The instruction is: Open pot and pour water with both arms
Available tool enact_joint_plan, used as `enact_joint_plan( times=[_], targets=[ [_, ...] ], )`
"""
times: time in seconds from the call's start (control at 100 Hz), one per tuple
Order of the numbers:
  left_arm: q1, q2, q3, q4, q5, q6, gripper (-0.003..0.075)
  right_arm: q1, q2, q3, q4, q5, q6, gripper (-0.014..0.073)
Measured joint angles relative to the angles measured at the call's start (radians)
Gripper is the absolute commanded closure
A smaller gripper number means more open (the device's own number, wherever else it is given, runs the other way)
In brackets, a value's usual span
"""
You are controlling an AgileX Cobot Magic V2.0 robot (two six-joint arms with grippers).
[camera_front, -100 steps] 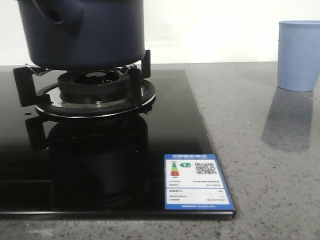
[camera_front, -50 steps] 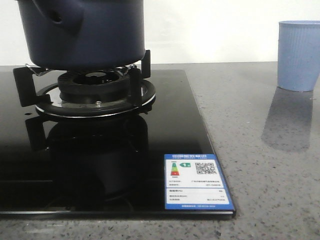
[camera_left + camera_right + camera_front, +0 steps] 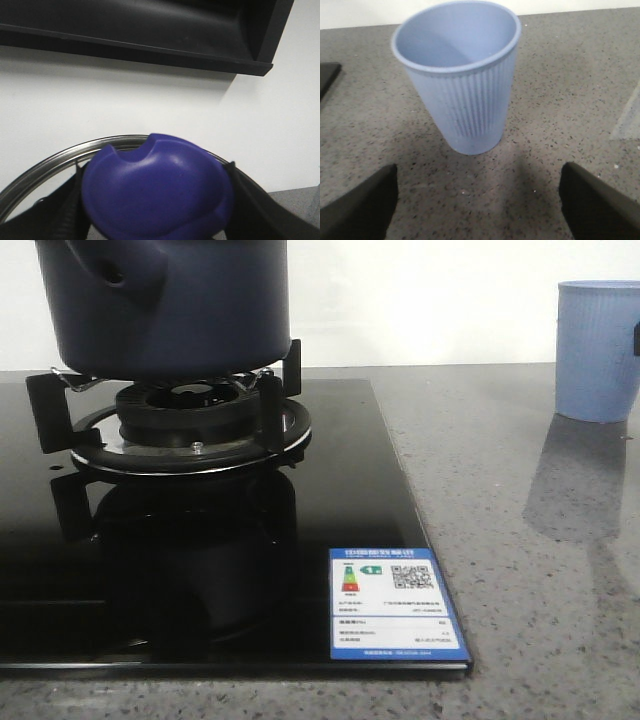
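I see one large round dark navy-blue matte pot (image 3: 165,305) on the black gas burner stand (image 3: 190,430), upper left of the front frame. One light blue ribbed tapered plastic cup (image 3: 457,75) stands on the grey speckled stone surface (image 3: 520,570), far right. My left gripper (image 3: 157,200) clamps the purple lid knob (image 3: 157,192), steel rim behind. My right gripper (image 3: 477,200) fingers spread wide before the cup. Risk: lid slipping, or fingers tipping the light cup.

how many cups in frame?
1. The cup stands upright on the counter, right of the stove, apart from the pot. The right gripper faces it, open. Off-frame areas may hide more.
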Motion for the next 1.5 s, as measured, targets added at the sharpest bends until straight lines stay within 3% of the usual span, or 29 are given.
enact_joint_plan(
  times=[0.3,0.91,1.06,1.5],
  targets=[
    [0.000,0.000,0.000,0.000,0.000,0.000,0.0351,0.077,0.057,0.000,0.003,-0.130,0.002,0.0024],
    [0.000,0.000,0.000,0.000,0.000,0.000,0.0351,0.088,0.214,-0.004,-0.006,-0.382,0.011,0.0024],
    [0.000,0.000,0.000,0.000,0.000,0.000,0.0351,0.088,0.246,-0.004,-0.063,-0.441,0.055,0.0024],
    [0.000,0.000,0.000,0.000,0.000,0.000,0.0351,0.088,0.433,-0.007,-0.121,-0.755,0.078,0.0024]
  ],
)
